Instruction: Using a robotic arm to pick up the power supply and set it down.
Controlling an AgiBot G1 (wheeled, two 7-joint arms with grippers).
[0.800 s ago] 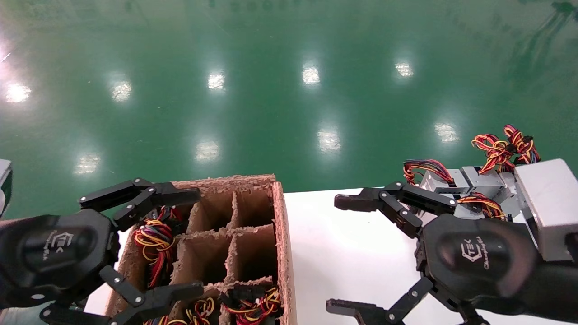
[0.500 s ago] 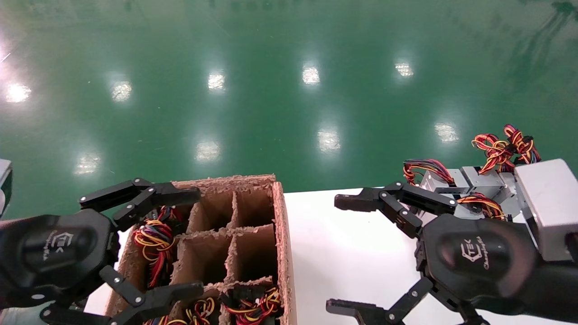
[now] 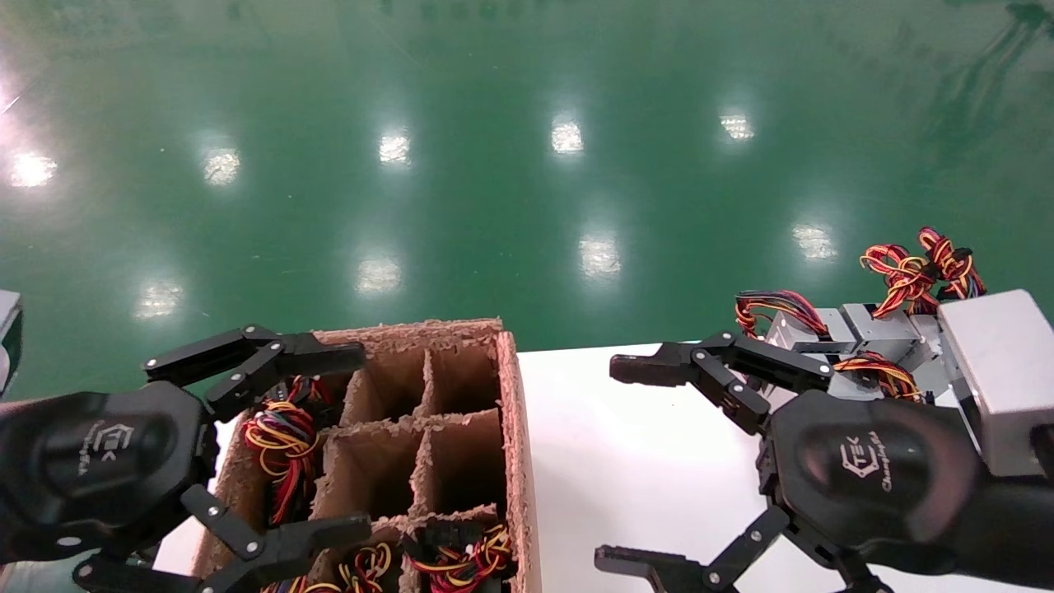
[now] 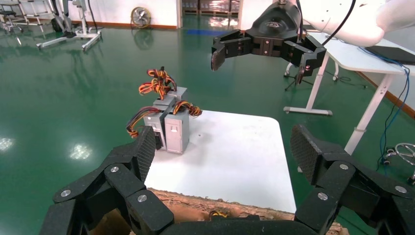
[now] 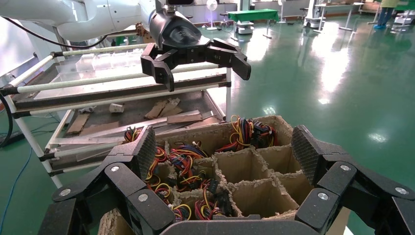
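Note:
Silver-grey power supplies (image 3: 877, 329) with red, yellow and black wires stand in a cluster at the white table's far right corner, also seen in the left wrist view (image 4: 176, 129). My right gripper (image 3: 619, 464) hovers open over the table just left of them, holding nothing. More wire bundles (image 3: 284, 436) fill compartments of a cardboard box (image 3: 512, 412). My left gripper (image 3: 350, 441) hangs open and empty above that box. Each wrist view shows its own jaws spread wide, the left (image 4: 225, 154) and the right (image 5: 225, 152).
The divided box (image 5: 254, 156) has several bare cells on its table side. The white table (image 3: 642, 412) lies between box and power supplies. A metal rack (image 5: 98, 88) with cardboard scraps stands beyond the box. Green floor surrounds everything.

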